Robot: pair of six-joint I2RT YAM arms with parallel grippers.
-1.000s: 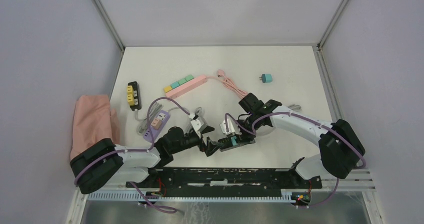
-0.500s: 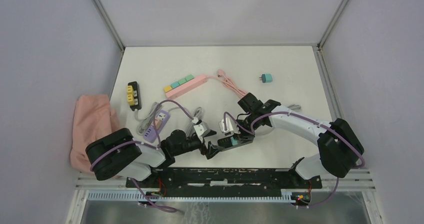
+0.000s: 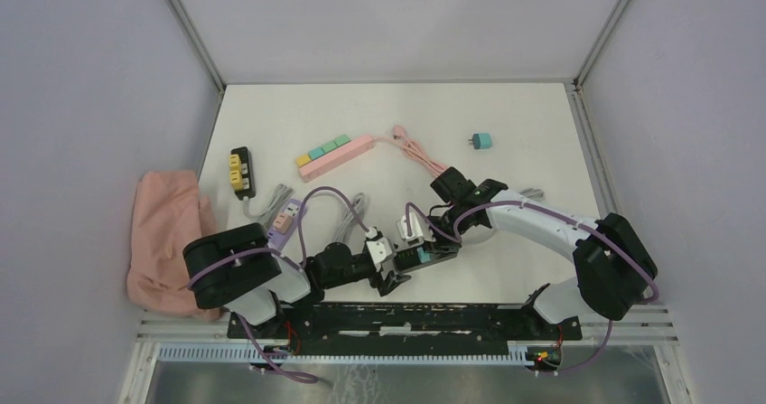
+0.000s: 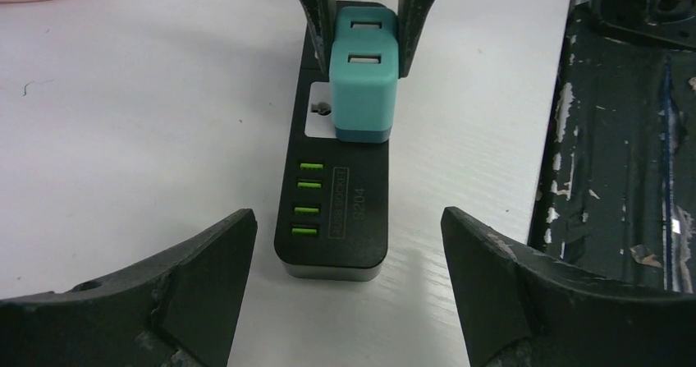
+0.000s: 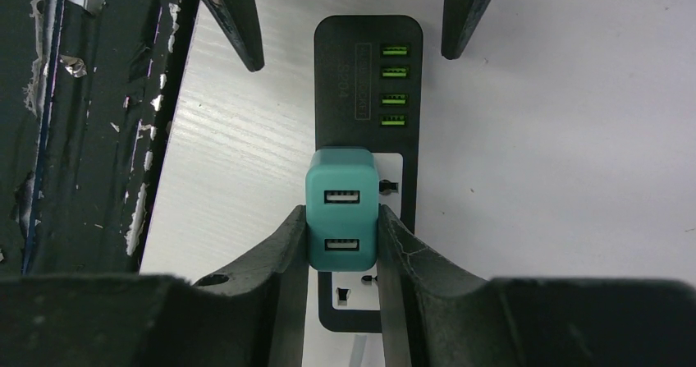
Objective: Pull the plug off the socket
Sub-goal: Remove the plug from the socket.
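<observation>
White arms [image 3: 542, 220] with black joints, looped lilac cables [image 3: 322, 191], and seemingly scuffed black tool fingers [image 4: 189, 293].

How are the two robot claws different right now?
The left gripper is open wide; the right gripper is shut on the teal plug. The left flanks the end of the black power strip without touching it; the right presses the plug's sides. Both are black, two-fingered, facing each other.

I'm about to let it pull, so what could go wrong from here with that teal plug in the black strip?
The left gripper stands open around the end of the black power strip, not clamping it, so the strip may lift with the teal two-port charger plug. The right gripper pinches only part of the plug's sides and might slip.
</observation>
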